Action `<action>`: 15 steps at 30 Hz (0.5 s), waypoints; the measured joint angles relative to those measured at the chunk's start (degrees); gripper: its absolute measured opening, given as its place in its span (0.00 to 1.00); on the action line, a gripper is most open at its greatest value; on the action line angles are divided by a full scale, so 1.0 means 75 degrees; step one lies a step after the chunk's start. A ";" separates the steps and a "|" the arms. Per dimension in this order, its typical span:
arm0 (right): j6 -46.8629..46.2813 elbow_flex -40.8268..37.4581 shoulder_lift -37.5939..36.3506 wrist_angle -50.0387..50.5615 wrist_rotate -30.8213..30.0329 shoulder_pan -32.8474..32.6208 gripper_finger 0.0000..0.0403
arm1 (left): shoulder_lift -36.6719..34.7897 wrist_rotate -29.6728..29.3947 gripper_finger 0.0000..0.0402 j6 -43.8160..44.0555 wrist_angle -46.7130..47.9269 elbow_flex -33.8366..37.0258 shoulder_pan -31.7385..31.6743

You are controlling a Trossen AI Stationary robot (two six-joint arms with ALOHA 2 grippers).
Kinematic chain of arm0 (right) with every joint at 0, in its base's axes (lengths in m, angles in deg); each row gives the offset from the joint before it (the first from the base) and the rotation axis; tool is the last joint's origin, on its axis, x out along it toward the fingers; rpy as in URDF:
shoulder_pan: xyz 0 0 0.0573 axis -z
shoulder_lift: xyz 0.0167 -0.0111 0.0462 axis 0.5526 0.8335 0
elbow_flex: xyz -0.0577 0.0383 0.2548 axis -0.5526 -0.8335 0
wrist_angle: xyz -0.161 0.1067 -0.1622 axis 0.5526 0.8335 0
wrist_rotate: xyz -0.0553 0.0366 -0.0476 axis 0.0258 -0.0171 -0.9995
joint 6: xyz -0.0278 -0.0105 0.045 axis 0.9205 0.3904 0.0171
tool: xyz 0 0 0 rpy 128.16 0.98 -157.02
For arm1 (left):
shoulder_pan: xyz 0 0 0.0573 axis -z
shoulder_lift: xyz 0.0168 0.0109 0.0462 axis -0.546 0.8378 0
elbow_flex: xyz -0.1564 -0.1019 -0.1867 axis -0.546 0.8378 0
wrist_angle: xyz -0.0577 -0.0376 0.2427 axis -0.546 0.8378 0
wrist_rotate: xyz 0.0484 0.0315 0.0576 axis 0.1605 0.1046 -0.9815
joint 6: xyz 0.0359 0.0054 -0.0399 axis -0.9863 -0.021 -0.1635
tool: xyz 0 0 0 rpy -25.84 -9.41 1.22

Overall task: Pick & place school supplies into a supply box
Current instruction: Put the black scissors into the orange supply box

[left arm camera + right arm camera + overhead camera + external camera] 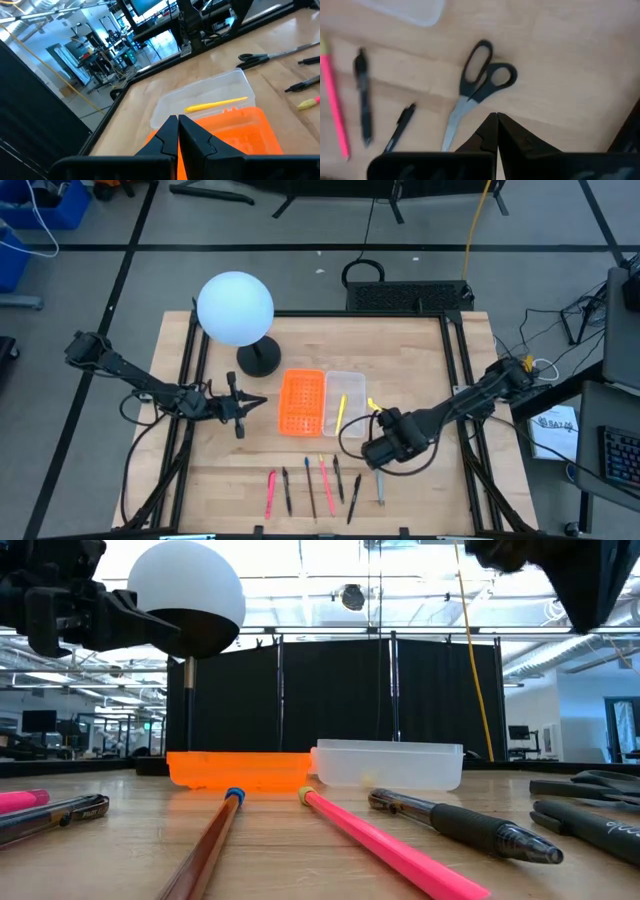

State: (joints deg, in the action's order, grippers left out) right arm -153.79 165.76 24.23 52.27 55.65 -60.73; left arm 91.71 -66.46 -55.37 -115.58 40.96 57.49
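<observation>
One scissors [477,82], just beyond closed right gripper [496,119]

overhead, table-level, two wrist close-ups

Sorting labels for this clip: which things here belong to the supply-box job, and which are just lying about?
Job: clear box holding a yellow pen; pens and pencils in a row; scissors.
Lying about: white globe lamp; orange panel joined to the box.
</observation>
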 joint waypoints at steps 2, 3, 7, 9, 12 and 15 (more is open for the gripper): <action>0.0132 -0.0233 -0.0005 -0.0313 0.0096 0.0118 0.02 | 0.0000 0.0000 0.05 -0.0142 0.0001 0.0000 0.0000; 0.0270 -0.0343 -0.0004 -0.0515 0.0094 0.0165 0.03 | 0.0000 0.0000 0.05 -0.0199 0.0000 0.0000 0.0001; 0.0469 -0.0749 -0.0006 -0.1213 -0.0638 0.0287 0.09 | 0.0000 0.0000 0.05 -0.0379 0.0003 0.0000 0.0000; 0.0053 -0.1023 -0.0009 -0.1494 -0.1094 0.0330 0.12 | 0.0000 0.0000 0.05 -0.0419 0.0000 0.0000 0.0000; -0.0644 -0.1509 -0.0003 -0.1838 -0.1257 0.0360 0.18 | 0.0000 0.0009 0.05 -0.0440 -0.0102 0.0000 0.0000; -0.1137 -0.2015 -0.0003 -0.2368 -0.0852 0.0368 0.25 | 0.0000 0.0010 0.05 -0.0561 -0.0174 0.0000 0.0000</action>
State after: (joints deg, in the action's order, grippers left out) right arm -162.32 150.65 24.21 34.51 49.26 -57.97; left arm 91.71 -66.39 -59.58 -116.89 40.96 57.49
